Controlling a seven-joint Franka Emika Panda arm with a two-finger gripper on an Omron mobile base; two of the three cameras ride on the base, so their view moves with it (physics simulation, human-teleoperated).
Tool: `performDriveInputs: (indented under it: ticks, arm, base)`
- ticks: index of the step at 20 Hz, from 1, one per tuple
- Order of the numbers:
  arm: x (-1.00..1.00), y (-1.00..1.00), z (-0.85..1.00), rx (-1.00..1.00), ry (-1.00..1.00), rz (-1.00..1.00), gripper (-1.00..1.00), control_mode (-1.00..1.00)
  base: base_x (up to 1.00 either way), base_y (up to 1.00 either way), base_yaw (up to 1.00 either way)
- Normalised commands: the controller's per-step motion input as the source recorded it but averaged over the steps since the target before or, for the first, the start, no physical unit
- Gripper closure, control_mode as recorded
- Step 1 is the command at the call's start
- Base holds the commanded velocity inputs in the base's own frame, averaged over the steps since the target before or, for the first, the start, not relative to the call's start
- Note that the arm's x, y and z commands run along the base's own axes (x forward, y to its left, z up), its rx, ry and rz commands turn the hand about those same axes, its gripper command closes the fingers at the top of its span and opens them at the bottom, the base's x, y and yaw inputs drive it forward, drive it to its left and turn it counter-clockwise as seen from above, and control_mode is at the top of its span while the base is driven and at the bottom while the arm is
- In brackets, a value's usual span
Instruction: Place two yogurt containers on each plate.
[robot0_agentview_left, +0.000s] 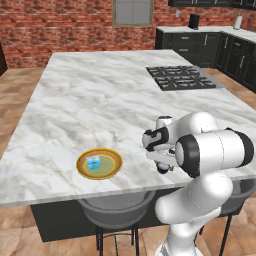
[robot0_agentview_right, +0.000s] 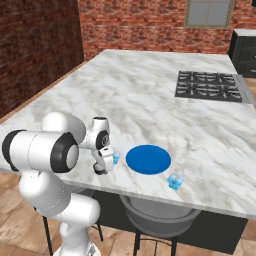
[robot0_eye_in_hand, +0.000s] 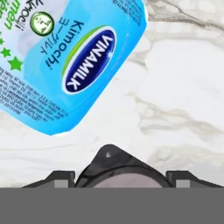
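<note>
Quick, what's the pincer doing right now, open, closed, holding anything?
Pincer: low over the counter next to a blue yogurt cup; open or closed, or gripping the cup, cannot be told.

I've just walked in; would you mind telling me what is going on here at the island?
A white robot arm is working low at the near edge of a marble island, its gripper beside a blue yogurt cup on the counter; whether it has hold of the cup is unclear. One blue cup sits on the yellow-rimmed plate. The blue plate holds nothing, and another cup stands on the counter beside it.
</note>
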Motion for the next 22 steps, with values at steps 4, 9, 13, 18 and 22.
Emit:
performDriveInputs:
  ticks: [4,9,13,18,22]
  arm:
    - [0.02,0.09,0.01,0.03,0.00,0.00,1.00,-1.00]
    - [0.00,0.22,0.24,0.06,0.02,0.00,1.00,-1.00]
    - [0.01,0.48,0.39,0.04,0.08,0.00,1.00,-1.00]
    - [0.00,0.75,0.26,0.00,0.02,0.00,1.00,-1.00]
    - [0.00,0.90,0.12,0.00,0.00,0.00,1.00,-1.00]
  base:
    - [0.00,0.00,0.00]
    - [0.00,0.00,0.00]
    - [0.00,0.00,0.00]
    - [0.00,0.00,0.00]
    - [0.00,0.00,0.00]
